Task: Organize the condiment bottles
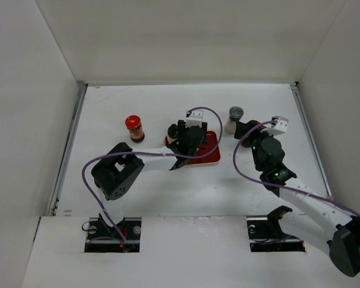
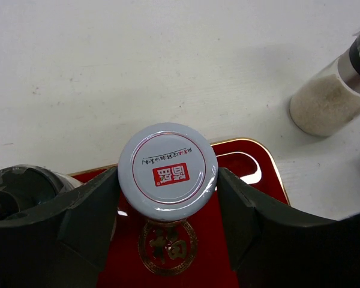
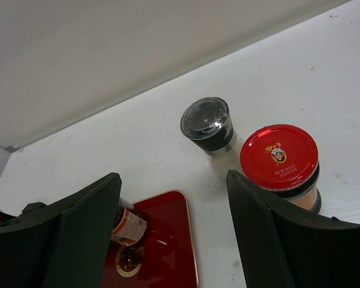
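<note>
- Left claw is clamped on the silver-lidded jar, one dark finger pressed to each side just under the lid.
- That jar hangs over the tray, straight above the gold emblem. Whether its base touches the tray I cannot tell.
- Right claw stands apart with nothing between its fingers. It is off the tray's right side and aimed at the grinder.
- Trays: one. It is flat, red and gold-edged, and lies on the white tabletop.
- Bottles: five across the three views.
  - One is the silver-lidded jar in the left claw, over the tray.
  - One dark-lidded bottle sits at the tray's left edge, just beside the left claw. Whether it stands on the tray or next to it I cannot tell.
  - One grinder has a dark cap and pale contents. It stands upright on the tabletop, near the tray's far right corner and apart from the tray.
  - One red-lidded jar stands upright just beside the grinder, on the side away from the tray. It is close against the tip of the right claw's right finger. From above, the right arm hides it.
  - One red-capped bottle with dark contents stands upright by itself on the tabletop, well to the tray's left.
</note>
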`<act>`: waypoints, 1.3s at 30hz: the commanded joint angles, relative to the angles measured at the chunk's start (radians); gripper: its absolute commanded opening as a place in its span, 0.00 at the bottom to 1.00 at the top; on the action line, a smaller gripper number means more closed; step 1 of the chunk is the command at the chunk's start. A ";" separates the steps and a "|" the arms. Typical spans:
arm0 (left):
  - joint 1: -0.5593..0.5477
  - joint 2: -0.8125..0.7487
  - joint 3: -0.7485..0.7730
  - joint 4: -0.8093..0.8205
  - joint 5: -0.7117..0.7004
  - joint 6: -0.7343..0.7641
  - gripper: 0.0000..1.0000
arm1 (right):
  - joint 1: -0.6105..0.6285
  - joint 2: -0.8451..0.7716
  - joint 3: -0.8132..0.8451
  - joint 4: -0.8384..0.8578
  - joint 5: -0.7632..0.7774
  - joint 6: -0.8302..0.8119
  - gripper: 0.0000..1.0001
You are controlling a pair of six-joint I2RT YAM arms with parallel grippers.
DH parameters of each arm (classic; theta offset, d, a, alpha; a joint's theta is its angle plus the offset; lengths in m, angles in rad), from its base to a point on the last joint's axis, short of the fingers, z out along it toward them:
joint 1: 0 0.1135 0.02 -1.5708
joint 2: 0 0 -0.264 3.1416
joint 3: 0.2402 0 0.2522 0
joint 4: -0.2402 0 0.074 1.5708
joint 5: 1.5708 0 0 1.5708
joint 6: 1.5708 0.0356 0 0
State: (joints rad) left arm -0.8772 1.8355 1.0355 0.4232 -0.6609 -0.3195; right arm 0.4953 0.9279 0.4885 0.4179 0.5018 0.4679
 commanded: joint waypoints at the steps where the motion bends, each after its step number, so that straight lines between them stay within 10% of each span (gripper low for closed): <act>1: 0.004 -0.018 0.041 0.129 -0.020 0.013 0.42 | -0.007 -0.006 -0.004 0.012 0.011 0.018 0.78; 12: -0.035 -0.084 -0.018 0.157 -0.060 0.016 0.75 | -0.014 -0.024 0.001 -0.010 0.014 0.023 0.83; 21: -0.091 -0.218 -0.068 0.193 -0.040 0.017 0.90 | -0.057 0.026 0.105 -0.143 0.006 0.006 0.42; 32: -0.208 -0.678 -0.501 0.313 -0.066 -0.026 0.90 | -0.136 0.469 0.599 -0.554 -0.078 -0.206 0.97; 39: -0.213 -1.261 -0.842 0.140 -0.221 -0.049 0.90 | -0.152 0.641 0.749 -0.616 -0.124 -0.255 1.00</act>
State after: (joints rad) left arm -1.0874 0.7406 0.2565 0.6117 -0.7910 -0.3462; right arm 0.3576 1.5433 1.1633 -0.1383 0.4038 0.2588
